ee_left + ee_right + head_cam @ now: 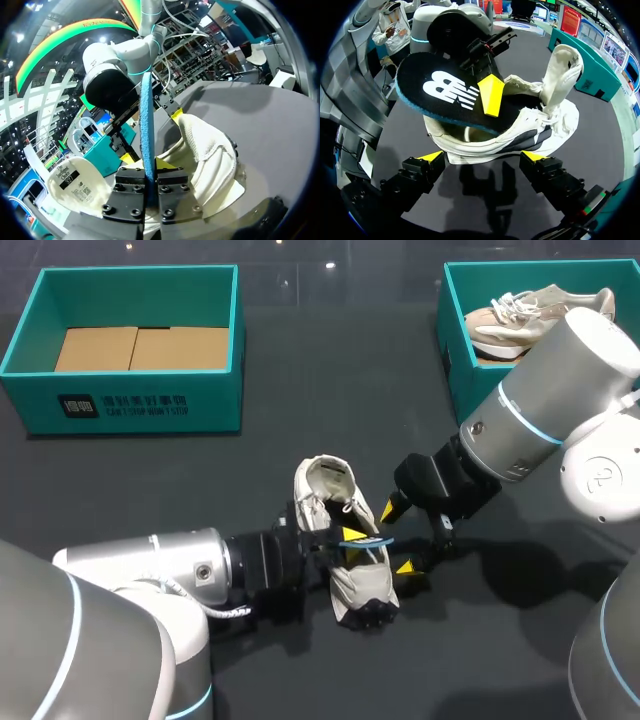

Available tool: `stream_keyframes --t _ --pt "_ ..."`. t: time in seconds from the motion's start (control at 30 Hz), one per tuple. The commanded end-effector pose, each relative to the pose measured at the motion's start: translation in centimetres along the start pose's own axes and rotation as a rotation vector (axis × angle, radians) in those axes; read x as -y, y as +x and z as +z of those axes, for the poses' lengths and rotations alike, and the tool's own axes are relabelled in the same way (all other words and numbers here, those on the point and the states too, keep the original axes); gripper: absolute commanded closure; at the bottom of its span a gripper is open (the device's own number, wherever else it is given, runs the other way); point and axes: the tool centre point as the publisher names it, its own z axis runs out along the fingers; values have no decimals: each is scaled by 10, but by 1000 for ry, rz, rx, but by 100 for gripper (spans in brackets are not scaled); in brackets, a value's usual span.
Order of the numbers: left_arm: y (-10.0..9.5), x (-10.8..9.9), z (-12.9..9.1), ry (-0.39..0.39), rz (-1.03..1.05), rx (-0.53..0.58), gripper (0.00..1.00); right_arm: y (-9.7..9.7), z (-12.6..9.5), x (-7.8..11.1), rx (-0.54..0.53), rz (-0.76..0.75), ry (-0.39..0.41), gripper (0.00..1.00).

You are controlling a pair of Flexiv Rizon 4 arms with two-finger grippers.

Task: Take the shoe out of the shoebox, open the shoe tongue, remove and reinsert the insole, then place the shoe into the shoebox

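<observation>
Now two shoeboxes point(130, 395) point(452, 360), two shoes point(365, 585) point(520, 315), one insole point(450, 95) in left jaws.

Dark table point(330, 380), second beige sneaker point(530, 315), cardboard insert point(140, 348)

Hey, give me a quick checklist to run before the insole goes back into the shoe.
1. Insole gripped by left tool: ok, shut on its edge.
2. Insole over the shoe opening: ok.
3. Tongue pulled back from the opening: ok.
4. Right tool steadying the shoe: not ok, open, not gripping it.
5. Insole's front end lined up with the toe: cannot tell, hidden.
</observation>
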Motion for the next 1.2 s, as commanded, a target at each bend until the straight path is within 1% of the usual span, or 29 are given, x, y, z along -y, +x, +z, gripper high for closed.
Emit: stream_keyframes --t 0.03,0.2,0.33,0.37,0.4,0.47,0.5,0.63,0.7,0.77,0.9,0.93,0.97,1.0,1.03,1.13,1.2 --pt "-5 -5 5 -22 -11 -19 100 0 2 0 2 0 0 0" --pt "-4 -2 3 -10 -25 -25 100 0 2 0 2 0 0 0" --pt "-3 4 2 21 -47 -30 100 0 2 0 2 0 0 0" --pt "-2 7 2 30 -52 -33 84 0 2 0 2 0 0 0" --pt "-1 9 2 33 -53 -33 75 0 2 0 2 0 0 0" --pt "0 14 1 47 -60 -38 64 0 2 0 2 0 0 0" --pt "0 17 0 51 -61 -38 63 0 2 0 2 0 0 0" --pt "1 27 -2 73 -67 -41 65 0 2 0 2 0 0 0" --pt "1 32 -4 86 -74 -43 68 0 2 0 2 0 0 0" --pt "1 37 -5 106 -110 -46 69 0 2 0 2 0 0 0" --pt "1 44 -7 98 -105 -49 72 0 2 0 2 0 0 0" --pt "1 45 -6 99 -102 -50 75 0 2 0 2 0 0 0" --pt "1 46 -6 101 -100 -52 81 0 2 0 2 0 0 0" --pt "1 45 -4 99 -97 -55 88 0 2 0 2 0 0 0" --pt "2 44 -3 95 -91 -57 100 0 2 0 2 0 0 0" --pt "4 37 1 86 -82 -66 100 0 2 0 2 0 0 0" --pt "5 33 2 98 -79 -75 100 0 2 0 2 0 0 0"
